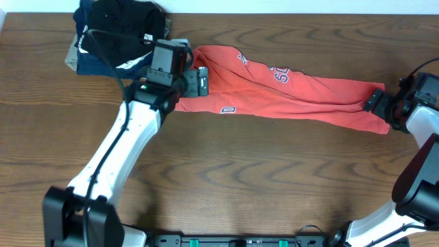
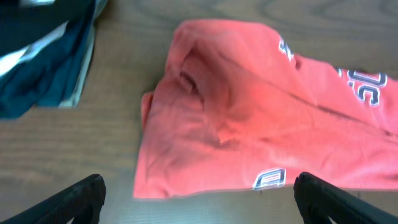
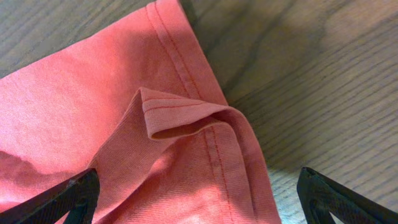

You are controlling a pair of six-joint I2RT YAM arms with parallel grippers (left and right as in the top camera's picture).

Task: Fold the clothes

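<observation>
The T-shirt (image 1: 288, 92) is lying long-ways across the bench (image 1: 240, 178), its ends sitting under the left pincer (image 1: 199, 81) and right pincer (image 1: 376, 101) (both gaping wide, gripping nothing), the right one nearer its own end.

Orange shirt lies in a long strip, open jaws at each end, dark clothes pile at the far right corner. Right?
No. The dark clothes pile sits at the far left corner, past the left end of the orange shirt; overhead view shows it. Rest holds.
</observation>
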